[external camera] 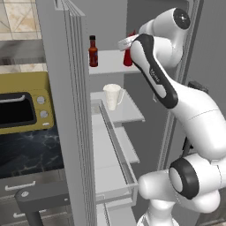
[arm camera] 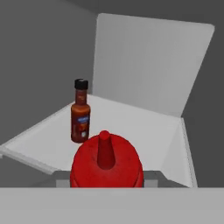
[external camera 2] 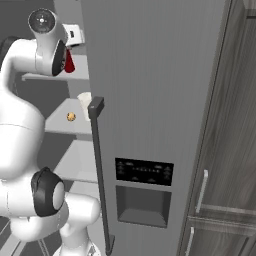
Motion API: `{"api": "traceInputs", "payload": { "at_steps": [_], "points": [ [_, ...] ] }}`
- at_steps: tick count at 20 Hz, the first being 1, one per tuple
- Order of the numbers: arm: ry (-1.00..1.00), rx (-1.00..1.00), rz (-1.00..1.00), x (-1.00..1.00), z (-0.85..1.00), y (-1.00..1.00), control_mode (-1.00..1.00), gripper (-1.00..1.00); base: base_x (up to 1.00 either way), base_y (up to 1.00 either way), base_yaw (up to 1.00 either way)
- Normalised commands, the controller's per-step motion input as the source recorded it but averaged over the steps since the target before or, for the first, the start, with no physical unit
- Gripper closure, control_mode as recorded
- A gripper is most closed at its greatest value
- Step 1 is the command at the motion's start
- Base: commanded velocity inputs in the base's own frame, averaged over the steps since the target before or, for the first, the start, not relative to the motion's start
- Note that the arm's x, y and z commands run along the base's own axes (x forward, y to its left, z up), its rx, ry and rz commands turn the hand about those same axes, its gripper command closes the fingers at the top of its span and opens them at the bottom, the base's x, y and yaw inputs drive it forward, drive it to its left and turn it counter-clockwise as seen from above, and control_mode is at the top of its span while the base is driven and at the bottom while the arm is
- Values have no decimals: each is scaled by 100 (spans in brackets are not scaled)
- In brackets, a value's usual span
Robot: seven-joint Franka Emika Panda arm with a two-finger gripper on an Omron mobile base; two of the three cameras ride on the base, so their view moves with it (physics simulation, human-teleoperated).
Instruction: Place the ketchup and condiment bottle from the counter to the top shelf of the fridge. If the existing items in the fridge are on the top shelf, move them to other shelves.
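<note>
Ketchup bottle [arm camera: 106, 165]: red, conical nozzle pointing up; held upright in the gripper at the front edge of the top shelf [arm camera: 144, 131] of the fridge, directly ahead of the hand camera. In the left base view its red body [external camera: 128, 57] shows just behind the arm's wrist, near the shelf's right side.
Condiment bottle [arm camera: 80, 114]: dark sauce bottle with black cap and red-orange label; upright on the same top shelf, left of the ketchup and further back, clearly apart from it. In the left base view [external camera: 93, 51] it stands near the shelf's left edge.
Gripper [arm camera: 106, 181]: at the ketchup bottle; grey finger parts show at both sides of the bottle's base. Jaws narrow, set against the bottle's sides, so it reads as holding the ketchup.
Second shelf [external camera: 132, 112]: a white pitcher [external camera: 113, 96] with handle stands upright around its middle.
Small round brownish item [external camera 2: 71, 116]: on the second shelf in the right base view; too small to identify.
Fridge door [external camera 2: 150, 100]: open, grey, with dispenser panel.
Microwave [external camera: 24, 106]: yellow, on the counter left of the fridge.
</note>
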Motion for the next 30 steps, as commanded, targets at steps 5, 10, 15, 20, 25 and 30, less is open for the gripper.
{"api": "traceInputs", "payload": {
  "at_steps": [5,10,15,20,25,30],
  "points": [
    [0,0,0,34,-16,0,-100,100,0,0,0],
    [0,0,0,36,-32,0,-100,100,0,0,0],
    [0,2,0,39,-19,0,-100,100,0,0,0],
    [0,1,0,45,-19,0,-100,100,0,0,0],
    [0,0,0,36,-29,0,-100,100,0,0,0],
    [0,0,0,24,-24,0,-100,100,0,0,0]
  ]
}}
